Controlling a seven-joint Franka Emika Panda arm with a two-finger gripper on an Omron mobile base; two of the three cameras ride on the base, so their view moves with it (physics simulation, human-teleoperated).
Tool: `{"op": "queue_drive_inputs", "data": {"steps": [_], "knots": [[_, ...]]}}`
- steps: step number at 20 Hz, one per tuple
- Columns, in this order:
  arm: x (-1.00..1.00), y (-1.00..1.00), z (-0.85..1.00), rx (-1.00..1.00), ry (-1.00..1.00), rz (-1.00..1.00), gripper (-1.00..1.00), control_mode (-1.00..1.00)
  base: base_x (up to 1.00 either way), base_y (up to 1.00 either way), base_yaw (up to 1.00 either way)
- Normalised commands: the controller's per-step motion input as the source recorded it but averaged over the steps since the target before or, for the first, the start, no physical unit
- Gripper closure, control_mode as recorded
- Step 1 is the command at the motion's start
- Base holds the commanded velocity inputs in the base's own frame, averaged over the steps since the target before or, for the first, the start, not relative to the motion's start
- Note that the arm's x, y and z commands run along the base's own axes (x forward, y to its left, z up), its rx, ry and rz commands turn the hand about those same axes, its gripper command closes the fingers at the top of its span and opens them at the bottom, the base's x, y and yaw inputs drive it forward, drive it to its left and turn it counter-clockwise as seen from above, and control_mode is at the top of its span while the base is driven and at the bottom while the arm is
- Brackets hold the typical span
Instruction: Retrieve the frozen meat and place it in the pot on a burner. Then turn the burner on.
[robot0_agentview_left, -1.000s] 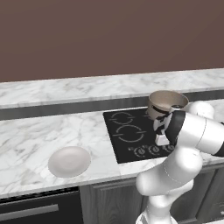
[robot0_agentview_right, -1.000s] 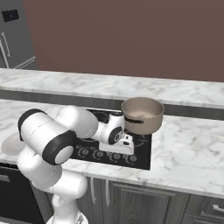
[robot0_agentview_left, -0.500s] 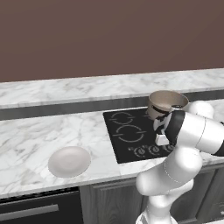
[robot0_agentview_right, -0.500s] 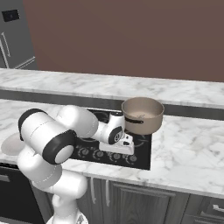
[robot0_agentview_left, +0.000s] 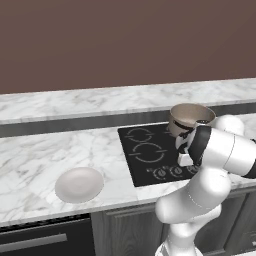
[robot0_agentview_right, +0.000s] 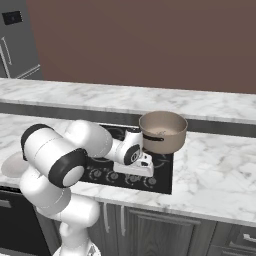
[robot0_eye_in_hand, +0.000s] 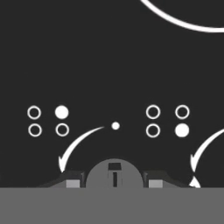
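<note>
Between the fingertips (robot0_eye_in_hand: 73, 180), a stove dial (robot0_eye_in_hand: 114, 174) sits clamped by the claw (robot0_eye_in_hand: 114, 181); beyond it, the pot (robot0_agentview_right: 163, 131) rests on its burner (robot0_agentview_left: 187, 142) atop the bench (robot0_agentview_left: 40, 155), meat presumably inside, awaiting heat.

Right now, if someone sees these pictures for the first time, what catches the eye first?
The big white robot arm bends low over the black cooktop, its pincer shut on a round control dial at the front edge. Behind it a tan pot stands on the cooktop; a white dish lies on the marble counter.

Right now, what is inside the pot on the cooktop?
The pot shows a pale beige inside with a small dark mark near its rim; the bottom is covered by its wall, so any meat stays unconfirmed.
</note>
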Motion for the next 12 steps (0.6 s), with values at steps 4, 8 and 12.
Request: {"op": "queue_drive_inputs", "data": {"steps": [4, 8, 12], "knots": [[0.00, 0.00, -0.01, 0.00, 0.00, 0.00, 1.00, -1.00, 0.00, 0.00, 0.00], [0.00, 0.00, 0.00, 0.00, 0.00, 0.00, 1.00, -1.00, 0.00, 0.00, 0.00], [0.00, 0.00, -0.11, 0.00, 0.00, 0.00, 1.00, -1.00, 0.00, 0.00, 0.00]]}}
